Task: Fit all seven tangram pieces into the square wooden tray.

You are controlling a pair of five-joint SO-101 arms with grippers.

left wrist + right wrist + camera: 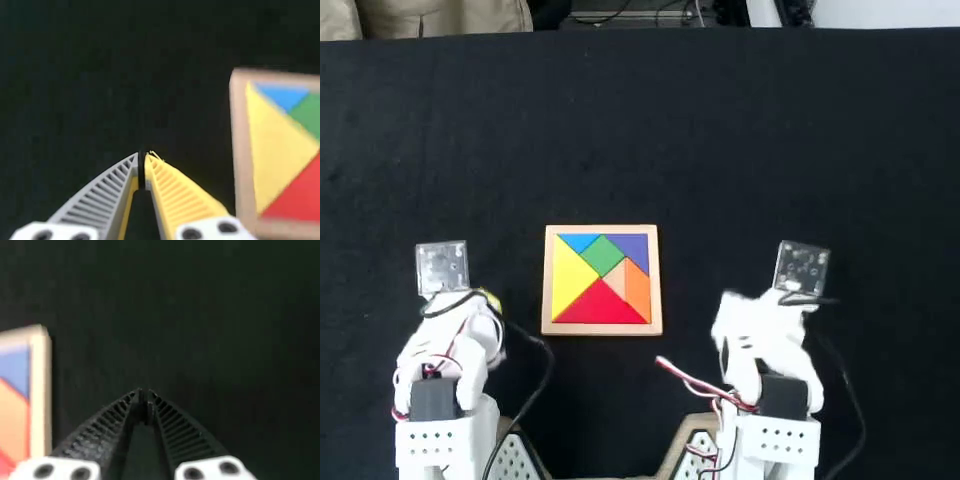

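Note:
The square wooden tray [602, 230] lies at the table's centre with its coloured tangram pieces lying flat inside: a yellow triangle [568, 282], a red triangle [600, 308], plus blue, green, purple, orange and peach pieces. My left gripper [141, 158], one finger grey and one yellow, is shut and holds nothing, over bare cloth beside the tray [241, 150]. Shut and likewise holding nothing, my right gripper [143, 395] has black fingers and hovers on the tray's [41, 385] other side. Both arms are folded back near the table's front edge, the left arm [450, 345] and the right arm [765, 335].
A black cloth [640, 130] covers the whole table. Cables [695, 385] and the arms' white bases [445, 440] crowd the front edge. Beyond the far edge are some room furnishings.

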